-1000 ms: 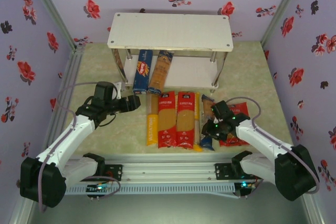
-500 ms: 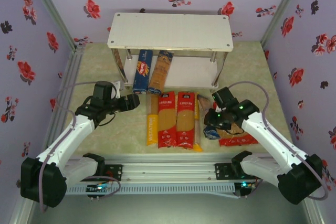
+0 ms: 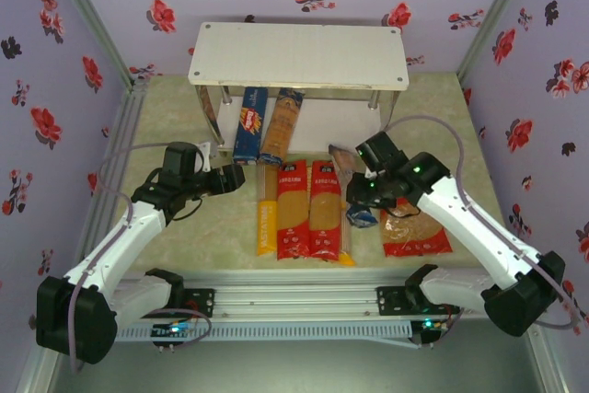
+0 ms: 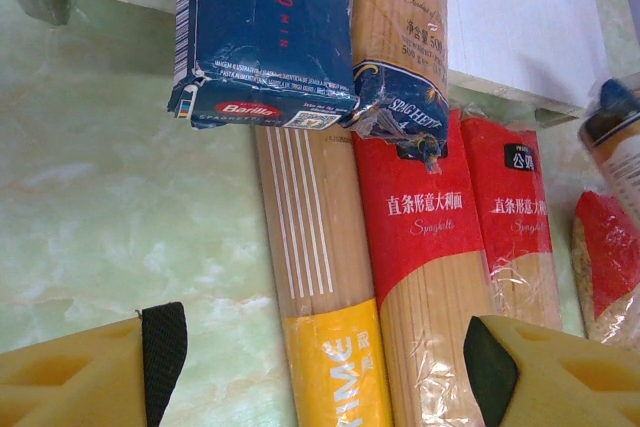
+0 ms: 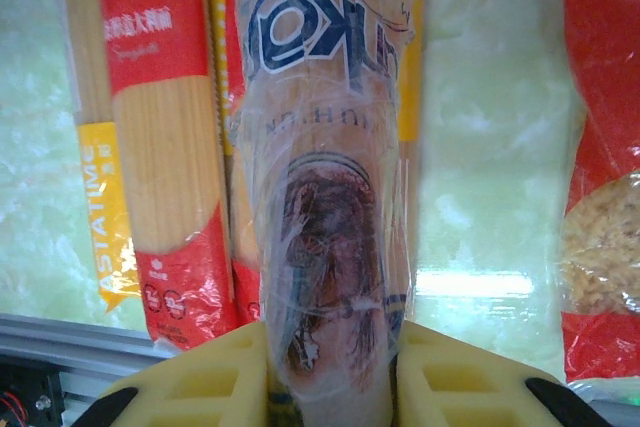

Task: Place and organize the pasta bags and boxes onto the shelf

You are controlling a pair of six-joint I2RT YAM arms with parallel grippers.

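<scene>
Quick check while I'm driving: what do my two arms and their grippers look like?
The left arm and right arm have white links, black joint housings and a thin greyish cable looping beside each. The right wrist carries green lights. The left gripper and right gripper have chunky yellow fingers, the left's with black strips.

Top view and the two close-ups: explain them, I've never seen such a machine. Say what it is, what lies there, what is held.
Two white robot arms stand at a table's near edge, each ending in a two-finger gripper. The wide picture looks down from above; the other two come from cameras on the wrists. The left gripper hangs open. The right gripper is closed on a clear packet. On the table lie a yellow packet, two red packets and a wide red bag. A blue box lies on the shelf's lower board.
</scene>
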